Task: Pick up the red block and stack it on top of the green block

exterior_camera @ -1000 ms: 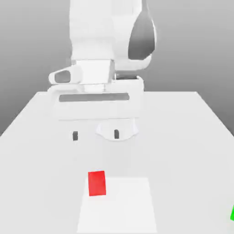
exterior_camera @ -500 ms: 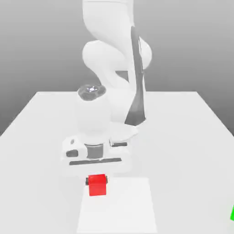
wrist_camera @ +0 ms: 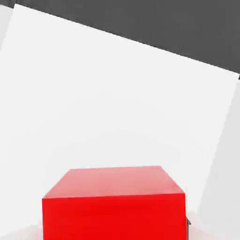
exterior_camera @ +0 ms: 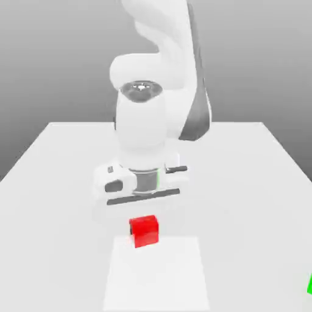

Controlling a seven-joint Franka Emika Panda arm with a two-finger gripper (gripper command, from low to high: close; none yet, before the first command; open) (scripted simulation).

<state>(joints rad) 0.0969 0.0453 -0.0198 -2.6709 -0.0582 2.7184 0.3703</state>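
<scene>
Toward the exterior view's right edge and nearer that camera, well apart from my gripper (exterior_camera: 144, 230), lay the green block (exterior_camera: 311, 285), the place my load had to reach. I had the red block (exterior_camera: 145, 233) pinched between my fingers, closed in against its sides with no gap that I could make out. It hung beneath my palm, near the far edge of the pale square (exterior_camera: 157, 279) on the table (exterior_camera: 250, 201), and I judged it lifted clear, though I could not tell how high. With only the one arm, I had no nearer hand to choose; the carry called for a sideways sweep toward the exterior view's right, with some travel toward the camera. As for how it pointed, the red block sat turned a little from square with the table, its lower front edge climbing slightly toward the exterior view's right. It looked close to a cube, so I could not name a long axis for it. Of the green block I had a mere sliver, cut by the picture's edge, too little to tell its long axis or its facing. I reckoned that matching the two faces would need a small turn of my wrist before lowering.
</scene>
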